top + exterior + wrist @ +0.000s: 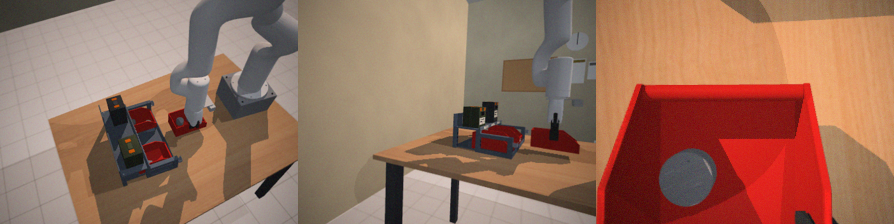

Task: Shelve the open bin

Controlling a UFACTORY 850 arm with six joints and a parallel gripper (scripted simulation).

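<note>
The open red bin [186,122] is to the right of the blue-grey shelf [137,137], low over the table; it also shows in the exterior view [554,140]. A grey round part [180,121] lies inside it, seen in the wrist view [687,176] on the bin floor [721,155]. My gripper [194,125] points straight down and is shut on the bin's side wall [813,218]. Two red bins [142,118] [156,152] sit on the shelf's lower level with a gap [149,135] between them.
A black box [116,109] and a green box [130,152] stand on the shelf's upper board. The shelf's front lip [495,140] faces the bin. The robot's grey base [245,95] stands at the table's right rear.
</note>
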